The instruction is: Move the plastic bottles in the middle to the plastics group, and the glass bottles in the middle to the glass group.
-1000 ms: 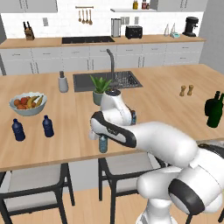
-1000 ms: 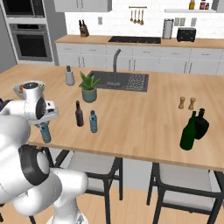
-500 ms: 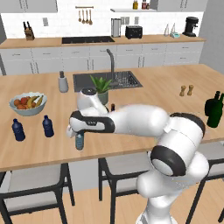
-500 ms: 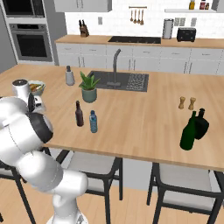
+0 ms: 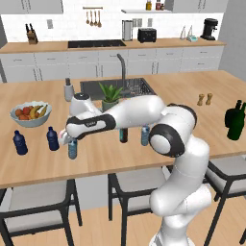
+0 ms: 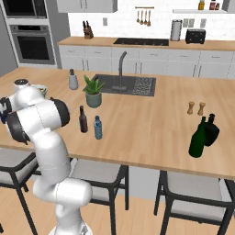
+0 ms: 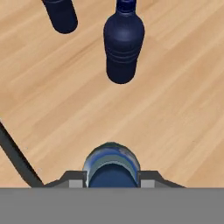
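A: Since a second ago your arm has swung from the middle of the surface (image 5: pixel 144 163) out toward the left of the left base view, carrying one pale blue bottle (image 5: pixel 72 148) with it. The pincer (image 5: pixel 68 139) is clenched around that bottle, which stands upright near the two navy bottles (image 5: pixel 52 139), the nearer one just beside it, the farther one (image 5: pixel 19 142) closer to the frame's left edge.

B: And what is left in the middle?

A: In the same view, a second pale blue bottle (image 5: pixel 144 136) and the brown bottle (image 5: pixel 123 135) stand just behind your forearm, partly hidden. The green bottles (image 5: pixel 235 121) wait at the right edge.

B: Does the right base view agree?

A: It does. You see the brown bottle (image 6: pixel 83 120) and the remaining pale blue bottle (image 6: pixel 97 127) side by side left of centre, and the green bottles (image 6: pixel 203 136) well apart at the right. Your arm is folded at the left edge.

B: What does the hand view give you?

A: The carried bottle's top (image 7: pixel 112 162) sits between the two finger tips at the bottom, held from both sides. A navy bottle (image 7: pixel 123 42) is ahead at upper centre and the other (image 7: pixel 61 15) at the upper left. I judge you hold it short of them so it lands beside the group without knocking either.
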### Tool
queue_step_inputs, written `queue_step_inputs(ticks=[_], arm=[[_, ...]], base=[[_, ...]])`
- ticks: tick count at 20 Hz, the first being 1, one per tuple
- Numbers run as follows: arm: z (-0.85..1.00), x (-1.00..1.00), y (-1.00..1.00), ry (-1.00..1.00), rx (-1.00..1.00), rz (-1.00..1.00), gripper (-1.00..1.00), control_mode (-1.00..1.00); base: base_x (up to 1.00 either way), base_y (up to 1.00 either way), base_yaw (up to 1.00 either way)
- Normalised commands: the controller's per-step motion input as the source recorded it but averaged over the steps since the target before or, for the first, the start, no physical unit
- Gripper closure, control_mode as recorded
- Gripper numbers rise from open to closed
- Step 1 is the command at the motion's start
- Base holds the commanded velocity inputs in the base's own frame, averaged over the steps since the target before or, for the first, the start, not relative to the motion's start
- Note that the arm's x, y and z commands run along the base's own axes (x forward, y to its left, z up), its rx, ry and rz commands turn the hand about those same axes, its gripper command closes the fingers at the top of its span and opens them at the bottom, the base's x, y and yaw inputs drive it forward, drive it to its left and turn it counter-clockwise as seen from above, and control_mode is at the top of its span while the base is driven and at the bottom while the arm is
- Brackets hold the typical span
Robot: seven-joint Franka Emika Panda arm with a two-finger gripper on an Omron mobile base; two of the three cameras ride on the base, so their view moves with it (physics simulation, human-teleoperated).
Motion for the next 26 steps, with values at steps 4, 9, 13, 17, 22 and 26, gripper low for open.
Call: queue_step_inputs(ticks=[4, 9, 13, 17, 22, 26], arm=[[-0.15, 0.5, 0.39, 0.02, 0.0, 0.0, 1.0, -1.0], [-0.25, 0.33, 0.28, 0.03, 0.0, 0.0, 1.0, -1.0], [-0.19, 0.28, 0.14, 0.0, 0.0, 0.0, 1.0, -1.0], [-0.22, 0.22, 0.08, 0.0, 0.0, 0.01, 1.0, -1.0], [-0.35, 0.02, 0.0, 0.0, 0.0, 0.04, 1.0, -1.0], [-0.42, 0.0, 0.0, 0.0, 0.0, 0.03, 1.0, -1.0]], base=[[0.0, 0.0, 0.0], [0.0, 0.0, 0.0], [0.0, 0.0, 0.0], [0.0, 0.0, 0.0], [0.0, 0.0, 0.0], [0.0, 0.0, 0.0]])
